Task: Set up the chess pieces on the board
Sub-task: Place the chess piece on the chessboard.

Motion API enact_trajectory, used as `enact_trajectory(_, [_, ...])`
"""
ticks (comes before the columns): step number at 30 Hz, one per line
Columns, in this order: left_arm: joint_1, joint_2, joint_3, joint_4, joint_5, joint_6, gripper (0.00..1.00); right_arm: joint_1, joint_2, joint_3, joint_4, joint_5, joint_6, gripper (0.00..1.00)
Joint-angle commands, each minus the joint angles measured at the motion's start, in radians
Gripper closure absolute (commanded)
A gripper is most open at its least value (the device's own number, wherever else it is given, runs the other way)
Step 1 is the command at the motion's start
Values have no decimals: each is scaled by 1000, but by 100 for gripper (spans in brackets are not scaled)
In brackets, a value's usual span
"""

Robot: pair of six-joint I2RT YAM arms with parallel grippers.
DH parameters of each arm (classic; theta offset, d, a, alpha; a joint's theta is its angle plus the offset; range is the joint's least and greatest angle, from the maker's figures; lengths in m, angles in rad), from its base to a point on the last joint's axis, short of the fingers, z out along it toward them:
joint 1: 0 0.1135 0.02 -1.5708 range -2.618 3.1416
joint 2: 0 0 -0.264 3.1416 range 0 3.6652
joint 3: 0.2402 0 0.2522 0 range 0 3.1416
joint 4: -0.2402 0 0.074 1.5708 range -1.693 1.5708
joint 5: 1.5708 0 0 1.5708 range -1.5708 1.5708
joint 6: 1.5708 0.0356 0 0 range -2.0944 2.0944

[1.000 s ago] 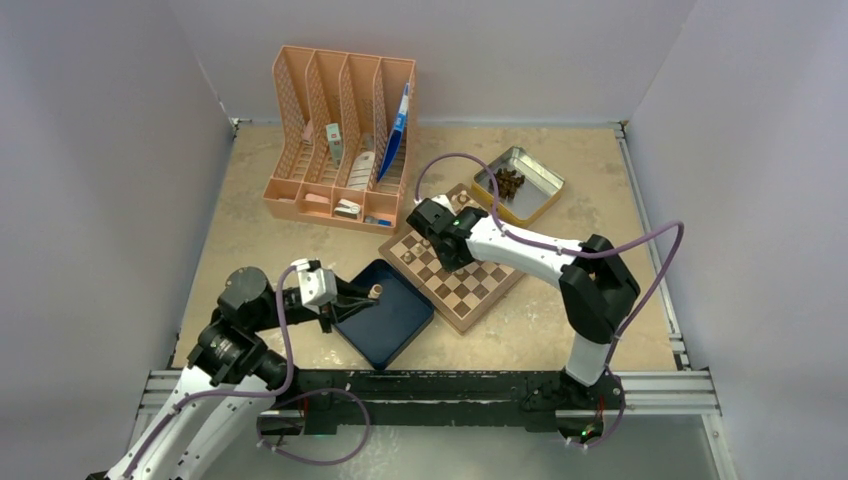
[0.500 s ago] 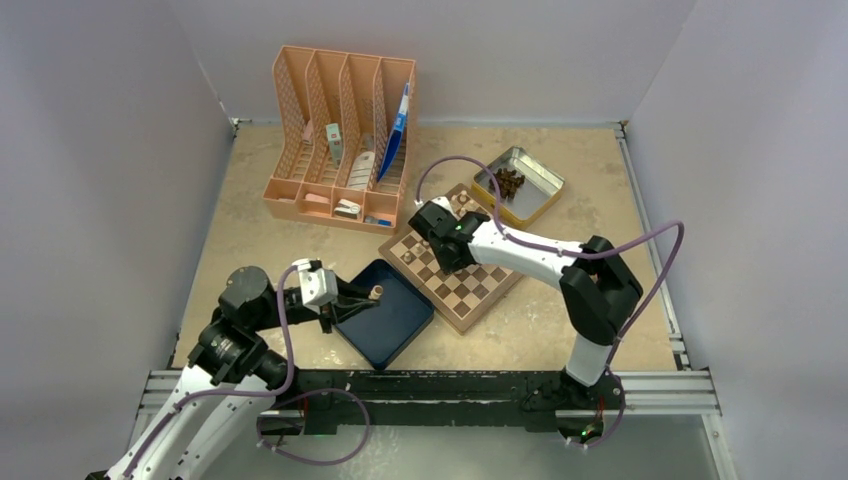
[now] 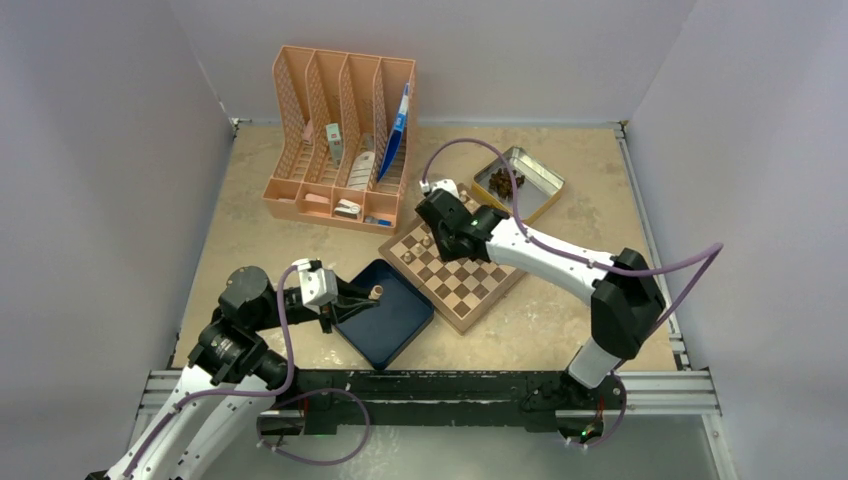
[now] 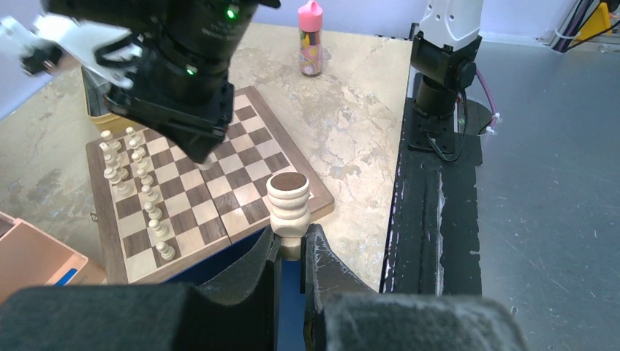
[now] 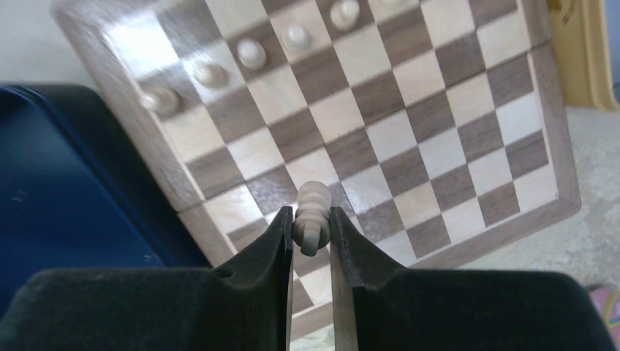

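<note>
The board (image 3: 478, 290) lies mid-table, tilted like a diamond. Several pale chess pieces (image 4: 146, 194) stand in two rows along its far-left side; they also show in the right wrist view as chess pieces (image 5: 252, 53). My left gripper (image 3: 366, 297) hovers over the blue tray's left corner, shut on the stem of a pale chess piece (image 4: 287, 205) held with its dark round base up. My right gripper (image 3: 433, 240) hangs above the board's (image 5: 439, 146) left part, shut on a small pale chess piece (image 5: 312, 216) lying sideways between the fingertips.
A dark blue tray (image 3: 390, 322) touches the board's near-left edge. A metal tin (image 3: 535, 172) with dark pieces sits behind the board. A peach file organizer (image 3: 340, 140) stands at the back left. A pink-capped bottle (image 4: 311, 44) is on the table's right side.
My right arm has stretched out and its wrist has lifted higher above the board, still carrying its piece. The left arm has stayed still.
</note>
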Motion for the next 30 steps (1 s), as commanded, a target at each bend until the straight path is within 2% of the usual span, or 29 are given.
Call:
enact_trajectory(1, [1, 9, 30, 20, -3, 25, 100, -3, -30, 108, 64, 9, 3, 87])
enact_trajectory(14, [0, 1, 30, 11, -5, 21, 100, -38, 215, 338, 100, 20, -29, 87])
enact_trajectory(30, [0, 3, 30, 11, 2, 30, 100, -107, 333, 367, 168, -40, -52, 86])
